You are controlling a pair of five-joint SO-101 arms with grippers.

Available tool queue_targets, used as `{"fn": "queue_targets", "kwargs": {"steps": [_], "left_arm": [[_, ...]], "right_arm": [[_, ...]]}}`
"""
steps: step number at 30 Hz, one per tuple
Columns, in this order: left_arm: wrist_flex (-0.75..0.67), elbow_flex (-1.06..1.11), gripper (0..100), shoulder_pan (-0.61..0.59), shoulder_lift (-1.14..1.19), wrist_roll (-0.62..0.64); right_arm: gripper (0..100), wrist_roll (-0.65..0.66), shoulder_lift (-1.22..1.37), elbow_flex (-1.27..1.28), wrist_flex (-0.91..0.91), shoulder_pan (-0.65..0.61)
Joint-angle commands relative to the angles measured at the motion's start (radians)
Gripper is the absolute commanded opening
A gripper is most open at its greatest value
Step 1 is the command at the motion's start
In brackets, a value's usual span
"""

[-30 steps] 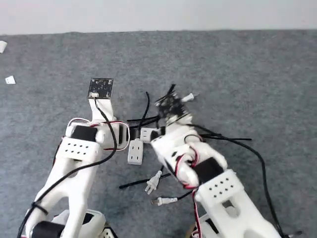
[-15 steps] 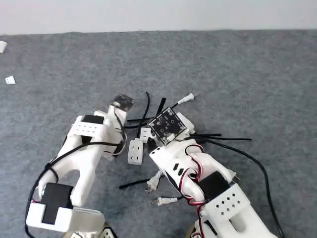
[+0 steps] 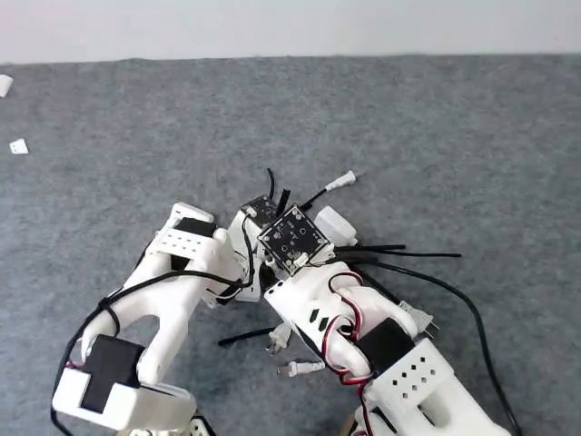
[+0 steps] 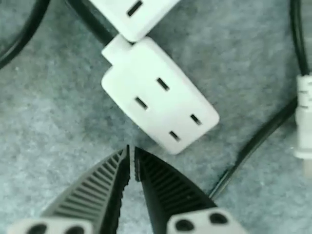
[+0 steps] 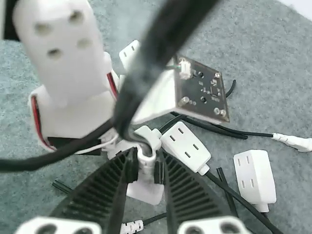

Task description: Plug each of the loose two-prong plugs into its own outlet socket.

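The left claw (image 4: 131,158) is squeezed shut with nothing in it. Its tips are just beside a white socket (image 4: 161,109). This socket lies flat on the grey tabletop (image 4: 48,97) with its slots facing up. A second socket (image 4: 134,9) lies right against one end of it. A black cord (image 4: 253,146) runs past on the other side. A side plug (image 4: 304,97) lies next to that cord.

The right claw (image 5: 144,165) is gripping a white held plug (image 5: 146,146). A thick black lead (image 5: 156,58) goes up from this plug. A low socket (image 5: 144,192) lies right under it. I cannot tell if the prongs are in. Just beside it is a middle socket (image 5: 185,146). A bit farther off is an end socket (image 5: 252,178). The middle socket lies flat with open slots facing up, but the end socket lies on its side with its slots facing sideways.

From above, the left arm (image 3: 172,282) and the right arm (image 3: 318,304) lean in and meet in the middle of the tabletop. Their ends are close together. Black cords spread out from there. A far plug (image 3: 341,181) lies loose past the arms. A near plug (image 3: 280,337) lies loose between the two arms. A last plug (image 3: 301,368) lies just beside it, closer to the arms' bases.
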Motion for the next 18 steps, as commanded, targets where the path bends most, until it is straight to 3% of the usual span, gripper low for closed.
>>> {"fn": "queue_targets", "kwargs": {"steps": [1, 9, 14, 18], "left_arm": [[0.020, 0.070, 1, 0.025, -0.124, -0.052], [-0.021, 0.306, 1, 0.107, -0.463, -0.066], [-0.035, 0.325, 1, 0.106, -0.509, -0.052], [-0.129, 0.326, 1, 0.069, -0.503, 0.109]], "right_arm": [[0.8, -0.014, -0.019, -0.014, -0.004, -0.005], [0.8, -0.012, -0.019, -0.017, -0.004, 0.012], [0.8, -0.018, -0.019, -0.017, -0.004, 0.012], [0.8, -0.028, -0.019, -0.017, -0.007, 0.030]]}}
